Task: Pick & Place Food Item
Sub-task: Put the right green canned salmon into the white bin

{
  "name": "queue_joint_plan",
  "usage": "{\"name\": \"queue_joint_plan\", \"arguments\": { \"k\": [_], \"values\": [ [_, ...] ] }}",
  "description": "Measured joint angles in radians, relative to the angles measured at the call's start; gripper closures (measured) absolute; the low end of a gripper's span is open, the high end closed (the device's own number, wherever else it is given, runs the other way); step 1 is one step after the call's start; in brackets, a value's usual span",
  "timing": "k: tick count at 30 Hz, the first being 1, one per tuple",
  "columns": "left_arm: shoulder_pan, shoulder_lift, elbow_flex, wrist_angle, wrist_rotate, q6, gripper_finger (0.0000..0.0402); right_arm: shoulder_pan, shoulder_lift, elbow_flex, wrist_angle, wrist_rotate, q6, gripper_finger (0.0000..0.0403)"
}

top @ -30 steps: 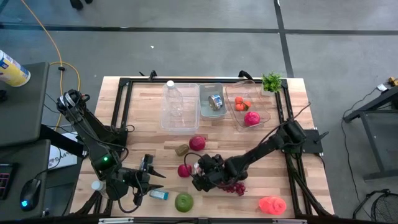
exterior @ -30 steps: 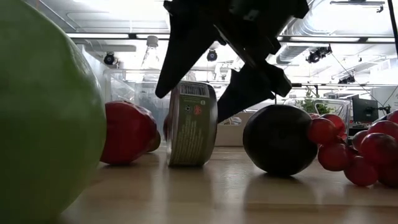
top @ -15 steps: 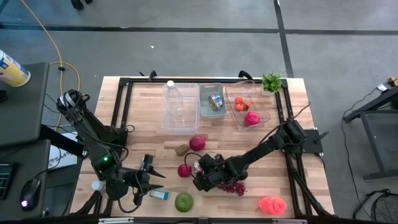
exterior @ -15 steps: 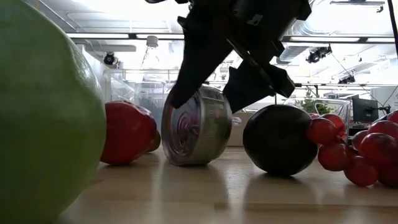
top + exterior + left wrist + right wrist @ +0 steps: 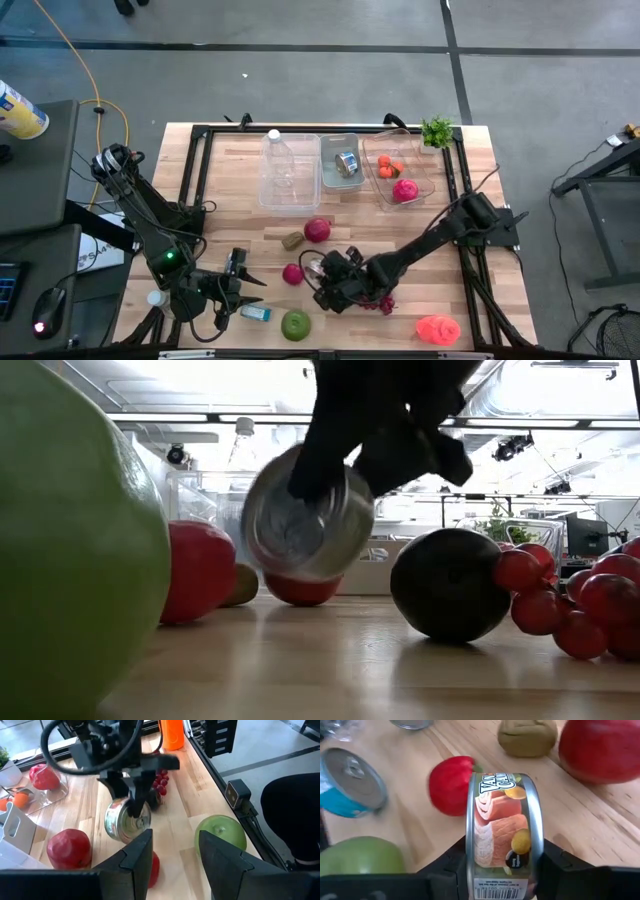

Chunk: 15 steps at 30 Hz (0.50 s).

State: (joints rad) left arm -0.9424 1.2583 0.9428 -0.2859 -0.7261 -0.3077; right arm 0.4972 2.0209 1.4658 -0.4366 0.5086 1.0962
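- Green apple: at the near edge of the wooden table, a blue-sided can lying just beside it.
- Left claw: near corner, holding nothing, fingers set partly apart.
- Right claw: closed on a flat round food tin, which hangs tilted clear of the table.
- Around the tin: a small red pepper, red grapes and a dark round fruit.
- Mid-table: red apple, olive-brown lump.
- Far row, three bins: one with a plastic bottle; one with a can; one with orange pieces and a pink-red fruit.
- Beyond: green sprig, grey floor.
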Motion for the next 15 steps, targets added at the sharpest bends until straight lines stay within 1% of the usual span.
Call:
{"name": "queue_joint_plan", "arguments": {
  "k": [4, 9, 13, 15],
  "values": [
    [0.0, 0.0, 0.0, -0.002, 0.0, 0.0, 0.0249, 0.016, -0.05, 0.0, -0.041, 0.063, -0.013, 0.0272],
    [0.0, 0.0, 0.0, -0.003, 0.001, 0.0, 0.0249, 0.022, -0.135, 0.0, -0.167, 0.156, -0.004, 0.0266],
    [0.0, 0.0, 0.0, -0.002, 0.001, 0.0, 0.0249, 0.006, -0.21, 0.001, -0.277, 0.221, 0.015, 0.0268],
    [0.0, 0.0, 0.0, -0.001, 0.001, 0.0, 0.0249, -0.02, -0.238, 0.001, -0.328, 0.262, 0.032, 0.0267]
  ]
}}
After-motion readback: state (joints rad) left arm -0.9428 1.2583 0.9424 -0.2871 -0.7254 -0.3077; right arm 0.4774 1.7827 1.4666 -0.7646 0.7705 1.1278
